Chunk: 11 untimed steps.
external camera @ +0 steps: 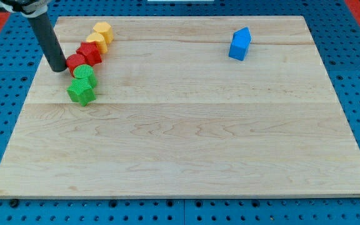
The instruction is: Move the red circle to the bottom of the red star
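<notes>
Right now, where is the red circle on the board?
The red circle sits near the view's top left, touching the red star on its lower left, just above the green blocks, with my tip right beside it on the view's left.

- Bright, even light across the wooden board; grain lines read clearly from edge to edge.
- Shadows soft and short. The blue block throws only a thin dark rim at its base.
- Faint shading under the green star, toward the view's bottom.
- The dark rod reads nearly black, little surface detail; my tip merges with its own small shadow.
- No hard glare on the board; mild sheen on the yellow blocks.
- Focus acceptable overall, slightly soft; block edges a bit fuzzy.
- Blue pegboard around the board stays saturated, holes distinct.
</notes>
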{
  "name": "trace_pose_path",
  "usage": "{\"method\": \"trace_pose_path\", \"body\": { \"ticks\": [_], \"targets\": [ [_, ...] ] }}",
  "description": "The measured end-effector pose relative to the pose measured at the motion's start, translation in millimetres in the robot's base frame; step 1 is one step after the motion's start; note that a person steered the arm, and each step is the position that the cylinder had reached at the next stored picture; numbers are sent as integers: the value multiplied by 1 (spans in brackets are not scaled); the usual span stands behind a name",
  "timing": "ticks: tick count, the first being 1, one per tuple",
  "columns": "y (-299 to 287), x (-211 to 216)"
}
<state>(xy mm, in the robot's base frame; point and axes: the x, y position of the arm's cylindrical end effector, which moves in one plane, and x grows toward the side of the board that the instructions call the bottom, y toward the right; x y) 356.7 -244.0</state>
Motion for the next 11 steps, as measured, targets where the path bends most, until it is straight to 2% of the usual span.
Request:
{"method": "trace_pose_path", "body": {
  "ticks": [1,3,9,10,11],
  "targets": [
    [-11,12],
    [14,12],
    [33,10],
    [13,18],
    [-3,58]
  ]
}}
